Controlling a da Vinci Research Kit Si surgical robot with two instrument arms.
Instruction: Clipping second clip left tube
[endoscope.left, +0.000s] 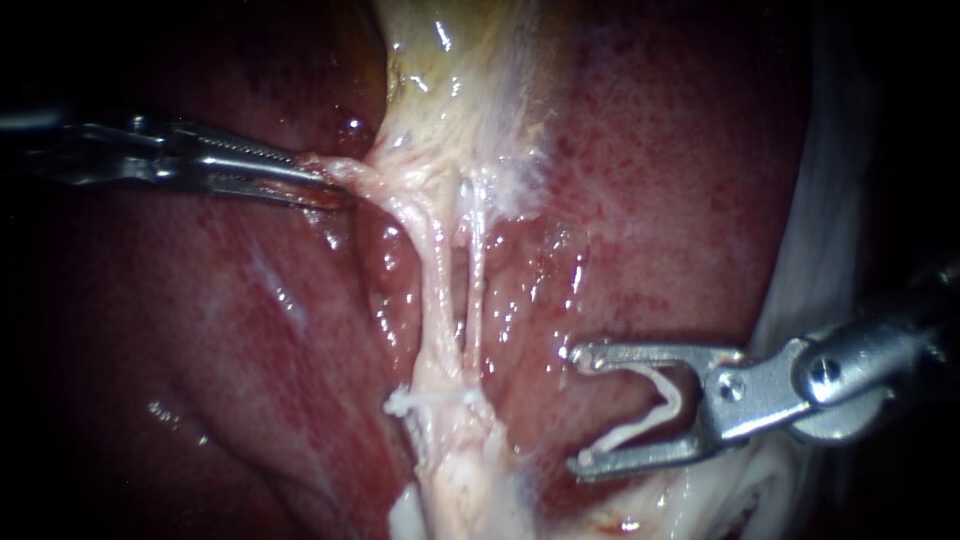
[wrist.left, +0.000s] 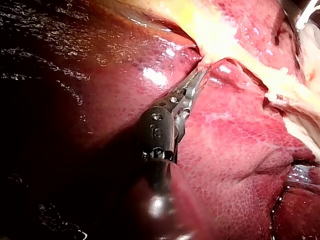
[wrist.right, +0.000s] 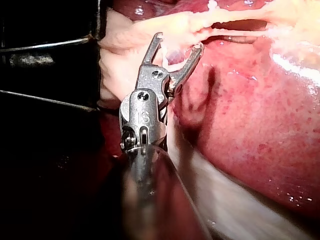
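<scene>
So far, only part of the job looks done: a white lower clip (endoscope.left: 432, 399) seems to sit across the left tube (endoscope.left: 437, 290) near its base, and the second is not yet on. The right instrument (endoscope.left: 577, 410) hangs well to the side of both tubes, its jaws spread wide and cradling the new clip (endoscope.left: 668, 402), a pale open V touching both (yet to be carried over and squeezed shut, I'd judge). The left instrument (endoscope.left: 332, 186) has its ridged jaws pinching the gallbladder (endoscope.left: 450, 90) at its neck, which holds the stringy, whitish left tube taut beside a thinner right tube (endoscope.left: 476, 270). Around them the liver (endoscope.left: 680, 180) is wet, red, finely speckled and glossy.
</scene>
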